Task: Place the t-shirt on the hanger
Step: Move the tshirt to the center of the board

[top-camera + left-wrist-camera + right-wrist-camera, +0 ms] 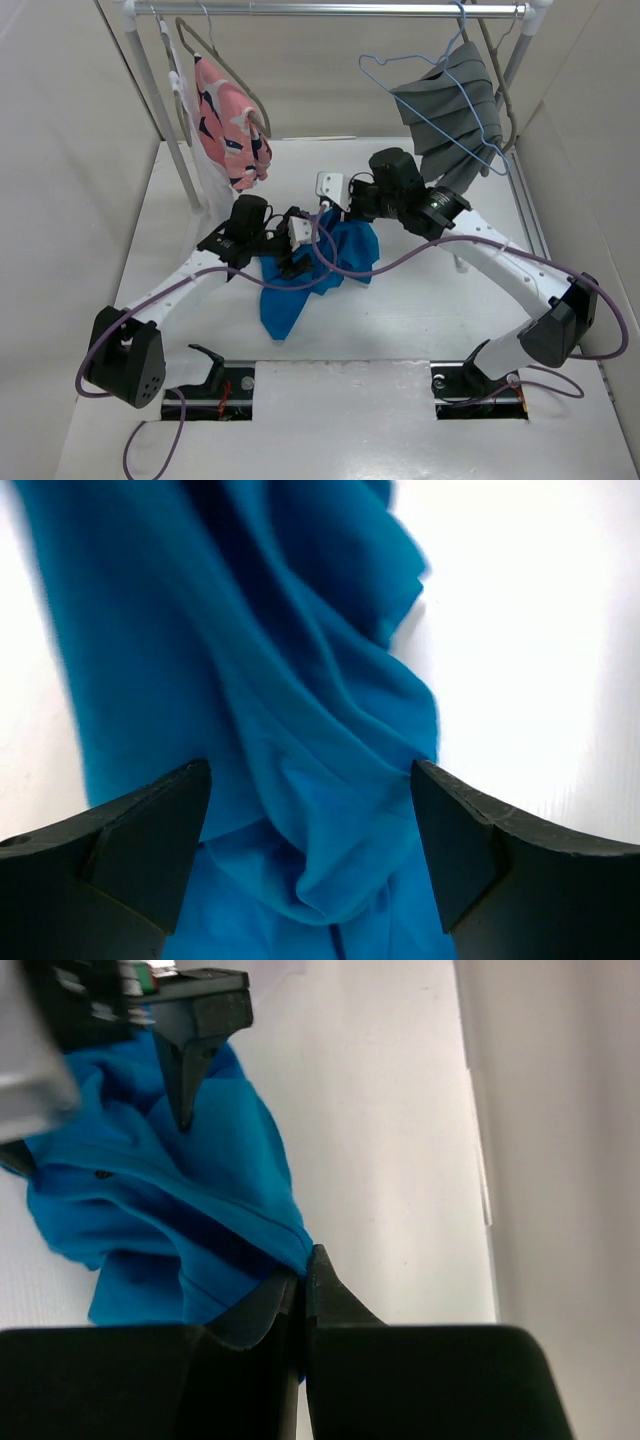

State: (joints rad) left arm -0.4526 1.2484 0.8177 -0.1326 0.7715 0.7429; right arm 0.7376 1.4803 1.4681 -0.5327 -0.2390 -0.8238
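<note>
The t-shirt point(300, 285), bright blue, lies crumpled at mid-bench point(420, 320), with one fold pinched in the closed right claw point(303, 1280). The hanger point(436, 88), thin light-blue wire, hangs tilted by its hook from the rail point(330, 9).

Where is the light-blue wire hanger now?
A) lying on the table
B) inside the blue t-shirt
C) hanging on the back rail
C: the hanger hangs by its hook on the rail, next to the grey cloth, apart from the t-shirt.

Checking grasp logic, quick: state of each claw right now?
Left claw: open, astride the t-shirt, not gripping.
Right claw: closed, pinching the t-shirt.
</note>
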